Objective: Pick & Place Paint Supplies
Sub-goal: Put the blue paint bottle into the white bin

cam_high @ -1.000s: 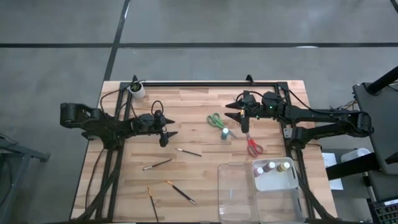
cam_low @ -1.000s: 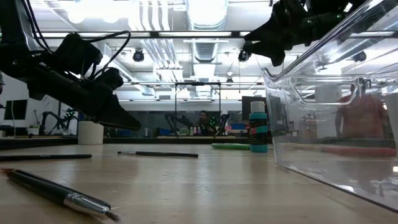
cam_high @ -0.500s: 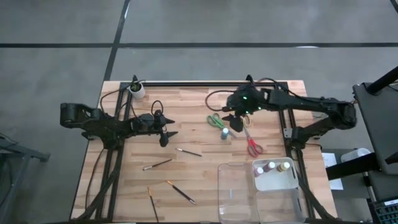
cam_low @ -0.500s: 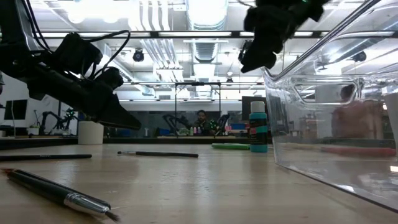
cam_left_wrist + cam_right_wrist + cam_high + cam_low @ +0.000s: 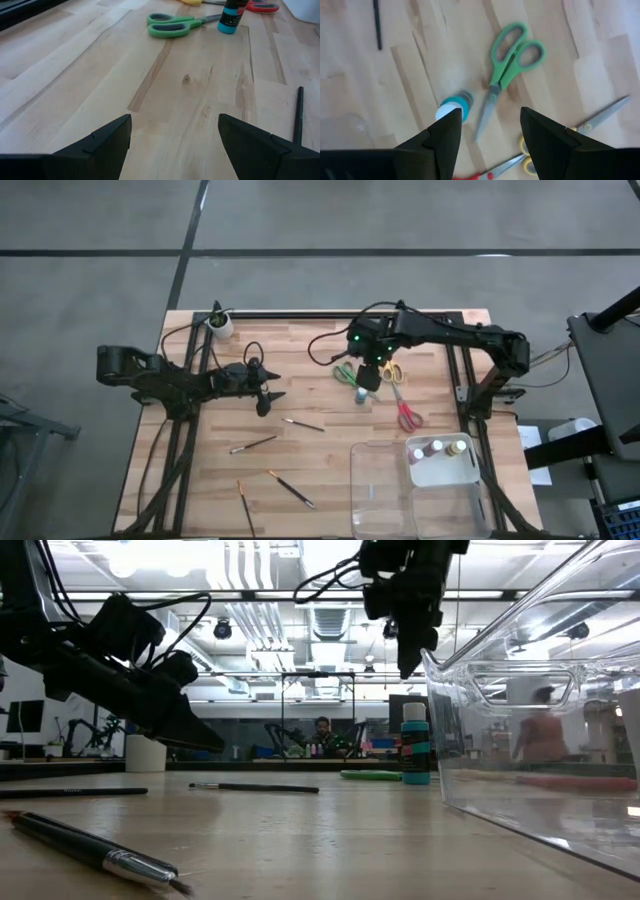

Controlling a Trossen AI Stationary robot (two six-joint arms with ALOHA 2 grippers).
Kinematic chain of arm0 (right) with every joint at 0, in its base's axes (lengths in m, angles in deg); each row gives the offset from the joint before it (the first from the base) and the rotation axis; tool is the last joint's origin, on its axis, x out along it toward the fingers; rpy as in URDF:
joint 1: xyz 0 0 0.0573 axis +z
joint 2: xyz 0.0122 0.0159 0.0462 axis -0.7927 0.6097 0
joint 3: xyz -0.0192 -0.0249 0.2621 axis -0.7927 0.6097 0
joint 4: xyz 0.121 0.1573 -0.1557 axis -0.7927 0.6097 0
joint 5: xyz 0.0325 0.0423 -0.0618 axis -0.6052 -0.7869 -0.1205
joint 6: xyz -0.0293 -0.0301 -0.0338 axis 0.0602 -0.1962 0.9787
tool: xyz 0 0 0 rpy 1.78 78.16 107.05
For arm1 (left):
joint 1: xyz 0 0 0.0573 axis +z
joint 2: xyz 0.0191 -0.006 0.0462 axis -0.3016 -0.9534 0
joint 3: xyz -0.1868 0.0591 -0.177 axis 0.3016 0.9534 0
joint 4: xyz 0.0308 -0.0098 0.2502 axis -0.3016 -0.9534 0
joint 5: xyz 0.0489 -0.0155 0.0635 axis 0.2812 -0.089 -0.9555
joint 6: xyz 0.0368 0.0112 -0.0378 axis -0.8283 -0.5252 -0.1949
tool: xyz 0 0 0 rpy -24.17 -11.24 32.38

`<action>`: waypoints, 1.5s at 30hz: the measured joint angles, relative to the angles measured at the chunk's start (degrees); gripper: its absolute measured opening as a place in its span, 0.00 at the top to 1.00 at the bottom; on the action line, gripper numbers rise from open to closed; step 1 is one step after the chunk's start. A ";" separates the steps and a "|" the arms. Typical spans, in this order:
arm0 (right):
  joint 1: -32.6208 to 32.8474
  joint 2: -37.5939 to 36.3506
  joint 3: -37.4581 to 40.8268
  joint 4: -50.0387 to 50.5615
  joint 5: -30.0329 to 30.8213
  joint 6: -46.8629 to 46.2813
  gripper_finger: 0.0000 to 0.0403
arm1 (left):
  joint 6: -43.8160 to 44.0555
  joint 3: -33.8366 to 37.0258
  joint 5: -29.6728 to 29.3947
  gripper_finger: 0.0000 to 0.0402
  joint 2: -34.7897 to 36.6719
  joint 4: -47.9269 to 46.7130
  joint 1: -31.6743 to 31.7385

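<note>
1. R gripper (image 5: 366,377) hangs above the table's middle, over the green scissors (image 5: 346,373) and just above the teal bottle (image 5: 361,394). Jaws apart w/ a clear gap, nothing between them, touching nothing. In the right wrist view its fingers (image 5: 442,137) frame the bottle's pale cap and the green scissors' blades.
2. L gripper (image 5: 267,397) sits low over the table's left half, well apart from the supplies. Jaws wide apart, empty; in the left wrist view only bare wood shows between the fingers (image 5: 107,142).
3. Teal bottle stands upright on the wood, just beside the green scissors' blade tips.
4. Yellow scissors (image 5: 391,371) lie just right of the R gripper's fingers; red scissors (image 5: 407,415) lie flat between the bottle and the tray.
5. Clear tray (image 5: 380,480) at the near right corner holds three bottles (image 5: 437,448) in its right rear compartment.
6. Four brushes (image 5: 302,424) lie scattered on the near left part of the table.
7. White cup (image 5: 219,325) at the far left corner.
</note>
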 joint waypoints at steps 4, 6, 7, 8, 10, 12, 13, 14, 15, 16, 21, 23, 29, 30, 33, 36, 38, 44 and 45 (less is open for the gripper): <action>2.12 -0.12 0.40 0.31 3.09 -0.59 0.50 | 0.00 0.00 -0.02 0.24 0.00 0.03 0.00; 3.73 -0.40 1.12 0.60 4.87 -0.74 0.50 | 0.00 0.00 -0.02 0.24 0.00 0.03 0.00; 4.64 -0.64 1.39 0.49 5.77 -0.72 0.50 | 0.00 0.00 -0.02 0.24 0.00 0.05 0.00; 5.59 -0.83 1.65 0.39 6.91 -0.73 0.50 | -0.02 0.00 -0.02 0.24 0.00 0.08 0.00; 7.31 -1.03 1.88 0.44 9.03 -0.28 0.50 | 0.00 0.00 -0.01 0.24 0.00 0.05 0.00; 8.87 -1.01 2.01 0.37 11.28 0.92 0.50 | 0.00 0.00 -0.02 0.24 0.00 0.13 0.00; 9.62 -1.01 2.07 0.27 12.31 1.63 0.50 | 0.00 0.00 -0.02 0.24 0.00 0.10 0.00; 10.29 -1.01 2.08 0.05 12.90 2.54 0.50 | 0.00 0.00 -0.02 0.24 0.00 0.10 0.00; 10.94 -1.01 2.08 -0.13 13.01 3.17 0.50 | 0.02 0.00 -0.02 0.24 0.00 0.14 0.00; 11.58 -1.01 2.08 -0.10 13.01 3.46 0.50 | 0.02 0.00 0.00 0.24 0.00 0.12 0.00; 12.66 -1.08 2.31 -1.58 12.96 5.15 0.50 | 0.28 0.00 -0.02 0.24 0.00 -0.09 0.00; 12.49 -1.08 3.00 -2.65 12.98 5.29 0.50 | 0.28 0.00 -0.02 0.24 0.00 -0.19 0.00; 12.49 -1.08 7.13 -7.14 12.84 5.47 0.50 | 0.28 0.00 -0.01 0.24 0.00 -0.23 0.01; 12.45 -1.08 7.66 -7.66 12.86 5.46 0.50 | 0.28 0.00 -0.01 0.24 0.00 -0.24 0.00; 12.16 -1.08 8.95 -9.12 13.21 5.41 0.50 | 0.28 0.00 0.00 0.24 0.00 -0.25 0.02; 11.79 -1.08 10.23 -10.37 14.33 5.34 0.50 | 0.28 0.00 -0.02 0.24 0.00 -0.24 0.00; 11.42 -1.10 11.15 -11.38 14.20 5.27 0.50 | 0.28 0.00 -0.02 0.24 0.00 -0.24 0.01; 11.46 -1.12 12.48 -12.04 12.71 3.33 0.50 | 0.28 0.00 0.00 0.24 0.00 -0.23 0.00; 11.46 -1.12 12.54 -12.08 12.66 3.14 0.50 | 0.28 0.00 -0.02 0.24 0.00 -0.24 0.00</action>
